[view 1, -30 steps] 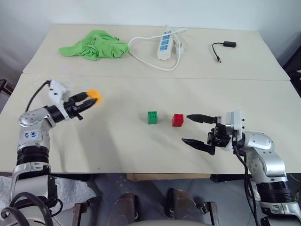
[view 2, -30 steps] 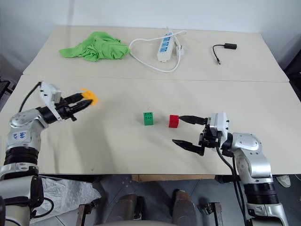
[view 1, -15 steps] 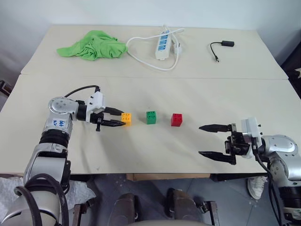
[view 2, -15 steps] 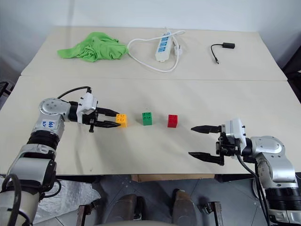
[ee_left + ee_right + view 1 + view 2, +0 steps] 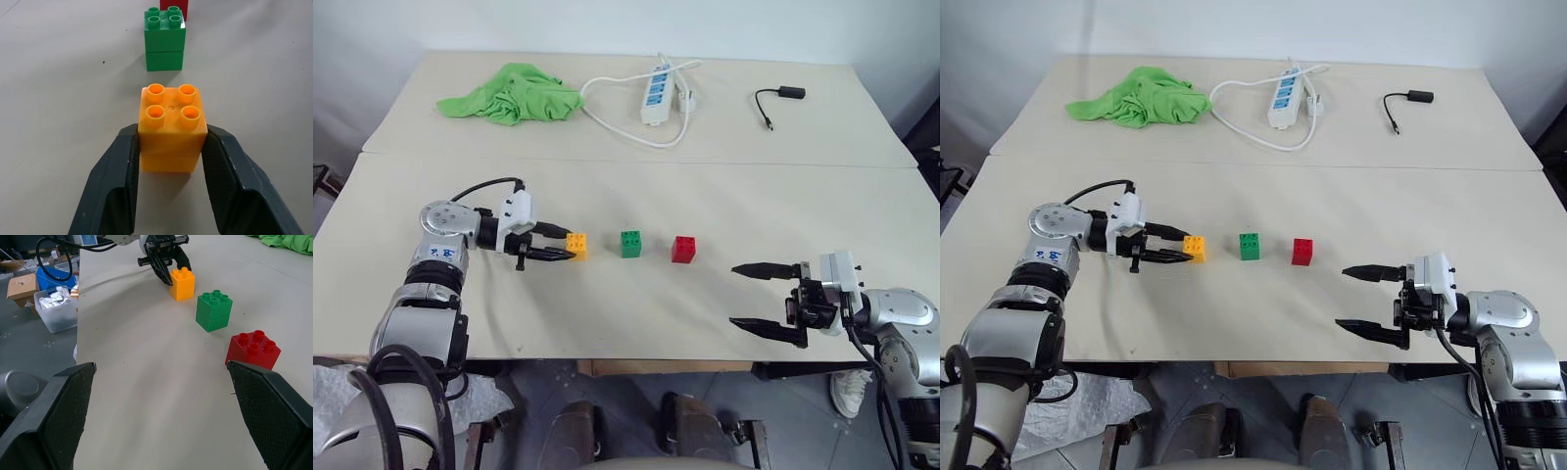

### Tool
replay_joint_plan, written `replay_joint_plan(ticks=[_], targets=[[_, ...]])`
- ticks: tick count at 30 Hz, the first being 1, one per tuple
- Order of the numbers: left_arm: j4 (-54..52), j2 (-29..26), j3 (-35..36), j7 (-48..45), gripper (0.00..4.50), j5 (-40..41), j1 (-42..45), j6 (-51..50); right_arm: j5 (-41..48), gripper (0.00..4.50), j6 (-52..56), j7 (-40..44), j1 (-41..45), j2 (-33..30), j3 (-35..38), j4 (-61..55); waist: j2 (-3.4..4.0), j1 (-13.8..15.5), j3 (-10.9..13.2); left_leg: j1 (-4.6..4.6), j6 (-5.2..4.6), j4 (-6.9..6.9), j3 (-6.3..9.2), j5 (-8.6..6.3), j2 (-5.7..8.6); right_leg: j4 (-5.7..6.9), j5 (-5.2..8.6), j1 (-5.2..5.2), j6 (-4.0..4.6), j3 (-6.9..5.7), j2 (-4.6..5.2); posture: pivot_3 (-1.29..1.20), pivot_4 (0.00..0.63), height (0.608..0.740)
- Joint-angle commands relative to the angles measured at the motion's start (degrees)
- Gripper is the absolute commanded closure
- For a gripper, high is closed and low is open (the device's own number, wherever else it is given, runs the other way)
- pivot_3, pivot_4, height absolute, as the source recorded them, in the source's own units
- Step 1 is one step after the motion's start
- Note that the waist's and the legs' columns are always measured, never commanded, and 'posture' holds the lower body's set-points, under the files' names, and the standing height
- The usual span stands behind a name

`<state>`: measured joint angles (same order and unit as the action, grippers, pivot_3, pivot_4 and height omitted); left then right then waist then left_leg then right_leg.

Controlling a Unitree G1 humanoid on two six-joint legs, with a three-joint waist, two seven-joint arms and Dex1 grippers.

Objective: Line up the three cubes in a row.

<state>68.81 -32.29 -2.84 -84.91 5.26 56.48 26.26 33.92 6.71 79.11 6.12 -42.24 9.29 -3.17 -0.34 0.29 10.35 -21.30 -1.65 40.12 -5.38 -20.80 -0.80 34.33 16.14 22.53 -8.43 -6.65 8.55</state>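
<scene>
A second ago the left gripper (image 5: 570, 248) held the orange-yellow studded plastic brick (image 5: 576, 245) in the air off to the left; now that brick stands on the matte beige table (image 5: 636, 313), first in a row with the green studded plastic brick (image 5: 630, 244) and the red studded plastic brick (image 5: 684, 249), and the right gripper (image 5: 745, 295) has drawn back from the red one. All three are glossy, boxy, with four round studs on top. The orange-yellow brick sits between the left black fingers (image 5: 112, 186), which close on its sides. The right fingers (image 5: 54, 416) are spread wide and empty, well apart from the red brick.
</scene>
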Motion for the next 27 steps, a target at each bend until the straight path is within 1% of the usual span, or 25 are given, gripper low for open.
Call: replay_joint_plan(ticks=[1,6,13,16,18,19,20,22,23,25,27], targets=[[0.9,0.0,0.7,0.8,1.82,-1.1,1.6,-0.2,0.8,0.0,0.3,0.1,0.2,-1.2,1.4,-2.0,0.0,0.0,0.0,0.0,0.0,0.0,0.0,0.0,0.0,0.0,0.0,0.0,0.0,0.0,0.0,0.0,0.15,0.74],[1.0,-1.0,1.5,1.8,0.32,-1.6,1.9,0.7,0.8,0.0,0.9,0.3,0.9,-1.0,0.8,-2.2,-0.01,-0.1,0.0,-0.02,0.0,-0.01,0.01,0.0,0.0,-0.01,0.0,0.01,0.0,0.0,0.0,0.0,0.15,0.74],[-1.1,-3.6,4.0,0.6,0.32,0.0,-1.2,1.4,0.6,0.0,1.1,0.7,1.3,-0.8,0.3,-1.8,-0.01,-0.3,0.0,-0.01,0.0,-0.02,0.01,0.0,-0.01,-0.01,0.0,0.02,0.0,0.0,0.0,0.0,0.15,0.74],[-4.4,-5.5,6.1,-1.7,0.32,2.4,-4.0,0.2,0.6,0.0,1.0,0.9,1.5,-0.8,0.5,-1.4,0.0,-0.4,0.0,-0.01,0.0,-0.03,0.02,0.0,-0.02,-0.01,0.0,0.03,0.0,0.0,-0.01,0.0,0.15,0.74],[-10.7,-7.2,8.1,-4.6,0.32,5.9,-8.0,-3.6,0.4,0.0,-0.2,1.0,1.5,-0.7,1.4,-0.6,0.0,-0.5,0.0,-0.02,0.0,-0.04,0.01,0.0,-0.02,-0.01,0.0,0.04,0.0,0.0,0.0,0.0,0.15,0.74],[-15.5,-8.5,9.0,-5.5,0.32,7.8,-11.1,-6.9,0.3,0.0,-1.2,0.8,1.6,-0.4,2.0,0.1,0.0,-0.5,0.0,-0.01,0.0,-0.04,0.02,0.0,-0.02,-0.01,0.0,0.04,0.0,0.01,0.0,0.0,0.15,0.74],[-21.5,-10.1,10.1,-5.8,0.15,10.3,-15.2,-11.8,0.1,0.0,-2.6,0.7,1.9,0.0,2.6,0.9,0.0,-0.6,0.0,-0.01,0.0,-0.04,0.03,0.0,-0.03,-0.01,0.0,0.04,0.0,0.0,0.0,0.0,0.15,0.74],[-32.5,-12.5,12.8,-2.9,0.15,14.5,-23.1,-18.9,1.6,0.0,-4.2,1.2,2.8,1.1,4.0,2.7,0.0,-1.0,0.0,0.03,0.0,-0.07,0.16,0.0,-0.1,0.01,0.0,0.09,0.01,0.05,0.0,0.0,0.15,0.74],[-37.2,-13.3,14.7,-0.8,0.15,16.4,-27.0,-21.5,2.6,0.0,-3.2,1.2,3.5,1.2,4.4,3.7,0.0,-1.1,0.0,0.04,0.0,-0.09,0.23,-0.01,-0.1,0.01,0.01,0.1,0.01,0.05,0.01,0.0,0.15,0.74],[-44.2,-13.8,18.9,3.8,0.15,19.2,-33.2,-24.5,4.5,0.0,0.9,0.5,4.5,0.7,5.0,5.2,0.02,-1.1,0.0,0.06,-0.02,-0.08,0.3,-0.02,-0.23,0.03,0.01,0.1,0.01,0.07,0.06,0.0,0.15,0.74],[-49.0,-14.1,21.9,7.1,0.15,20.1,-38.4,-25.6,4.8,0.0,0.2,1.3,5.8,1.2,5.2,6.7,0.02,-0.5,0.0,0.06,-0.03,-0.03,0.32,-0.02,-0.34,0.08,0.0,0.09,0.01,0.08,0.1,0.0,0.15,0.74]])
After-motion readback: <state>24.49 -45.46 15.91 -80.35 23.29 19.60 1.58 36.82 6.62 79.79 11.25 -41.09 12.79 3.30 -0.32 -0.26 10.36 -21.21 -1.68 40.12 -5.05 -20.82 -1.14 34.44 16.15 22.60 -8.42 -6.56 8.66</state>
